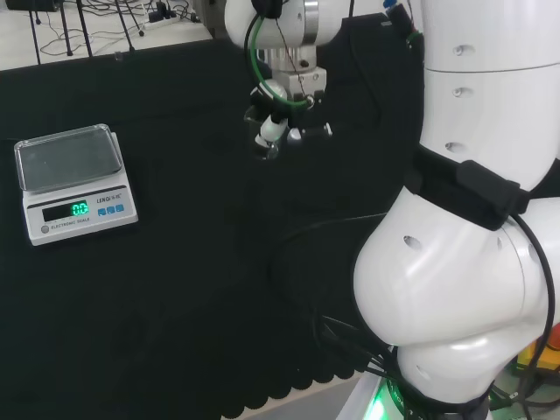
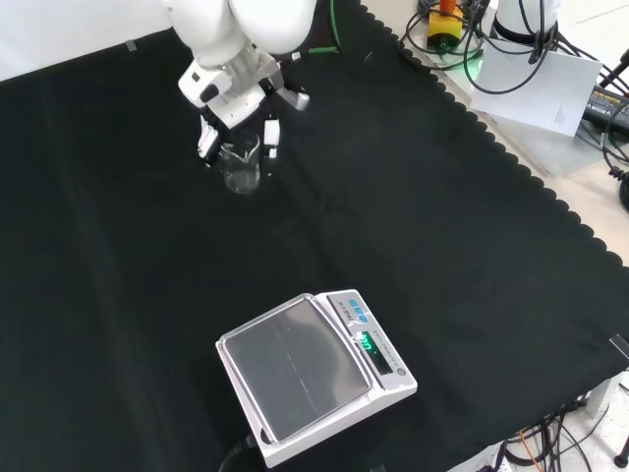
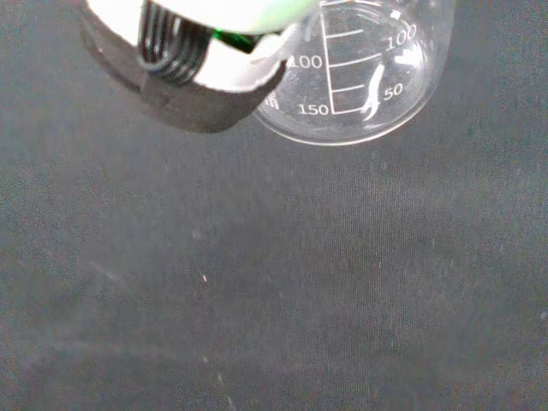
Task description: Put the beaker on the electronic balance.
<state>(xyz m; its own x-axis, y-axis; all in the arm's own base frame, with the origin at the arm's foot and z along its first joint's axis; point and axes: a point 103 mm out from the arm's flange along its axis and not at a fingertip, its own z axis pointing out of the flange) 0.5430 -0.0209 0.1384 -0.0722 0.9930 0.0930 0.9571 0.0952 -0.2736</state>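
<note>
A clear glass beaker (image 2: 241,165) with printed graduations (image 3: 360,77) stands upright on the black cloth at the far side of the front view. My hand (image 2: 232,90) hangs right over it. Its fingers (image 2: 271,136) point down on either side of the beaker's upper part and grip the glass. In the wrist view a black and white part of the hand (image 3: 193,81) overlaps the beaker's wall. The electronic balance (image 2: 314,379), white with a grey pan and a lit green display, sits near the front edge with nothing on its pan. In the head view the hand (image 1: 280,122) hovers right of the balance (image 1: 74,179).
Black cloth lies between the beaker and the balance. The arm's big white links (image 1: 472,219) take up the right of the head view. Cables and equipment (image 2: 511,49) lie past the cloth's scalloped edge at the front view's top right.
</note>
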